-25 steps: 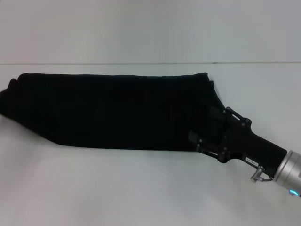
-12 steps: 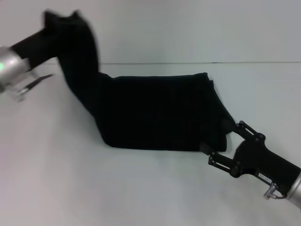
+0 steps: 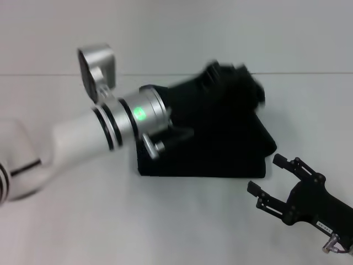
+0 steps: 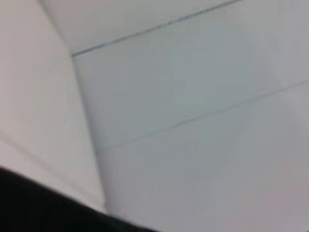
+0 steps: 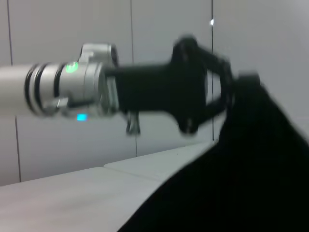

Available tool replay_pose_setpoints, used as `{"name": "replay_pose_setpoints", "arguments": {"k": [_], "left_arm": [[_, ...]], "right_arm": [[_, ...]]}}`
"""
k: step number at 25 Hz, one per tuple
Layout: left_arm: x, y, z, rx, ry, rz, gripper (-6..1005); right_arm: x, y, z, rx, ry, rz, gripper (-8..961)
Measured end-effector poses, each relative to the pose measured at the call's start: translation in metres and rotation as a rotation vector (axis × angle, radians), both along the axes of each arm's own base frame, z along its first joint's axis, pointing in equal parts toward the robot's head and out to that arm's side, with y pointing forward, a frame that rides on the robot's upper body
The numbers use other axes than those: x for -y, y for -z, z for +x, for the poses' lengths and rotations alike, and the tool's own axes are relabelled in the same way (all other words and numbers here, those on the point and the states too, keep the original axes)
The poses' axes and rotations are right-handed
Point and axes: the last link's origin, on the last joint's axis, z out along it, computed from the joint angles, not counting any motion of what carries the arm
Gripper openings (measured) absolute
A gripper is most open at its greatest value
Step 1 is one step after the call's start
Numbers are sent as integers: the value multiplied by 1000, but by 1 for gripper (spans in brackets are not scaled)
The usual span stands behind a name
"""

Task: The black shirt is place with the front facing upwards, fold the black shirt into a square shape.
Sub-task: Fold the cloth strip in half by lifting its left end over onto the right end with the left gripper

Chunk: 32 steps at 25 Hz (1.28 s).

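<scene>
Black shirt: soft dark cloth, folded into a thick lumpy block near the middle of the white bench, toward its back edge. One end is lifted off the bench and blurry. The left gripper is clamped on that lifted end; in the head view its tips are hidden by cloth. The shiny silver and white left arm reaches across the shirt. The right gripper sits just off the shirt's front right corner, touching nothing, with its two fingers apart. Behind the smooth bench is a plain pale wall.
</scene>
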Motion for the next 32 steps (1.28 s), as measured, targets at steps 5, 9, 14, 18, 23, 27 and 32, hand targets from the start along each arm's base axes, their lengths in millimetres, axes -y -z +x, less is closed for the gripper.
{"name": "replay_pose_setpoints", "arguments": {"k": [5,9,14,18,23,27,32], "left_arm": [[20,28,-13,-53,-23,-27,19],[26,33,-20,-69,-37,-37,19],[23,28,-15,-51,-10,-24,18],[20,24,-11,-41,5,-13,18],[19,22,-9,-35,13,-9,18],[20,21,-9,-31,15,-9,17],[21,21,-10,-26,19,-12,17]], "right_arm": [[2,0,2,-2,6,-3,906],[-3,1,0,6,12,-4,905],[-26,7,-4,49,49,-4,905],[-46,12,-8,88,86,-23,905],[-76,18,-16,160,123,-34,905],[-95,18,-26,177,146,-27,905],[-114,16,-35,192,174,-2,906]]}}
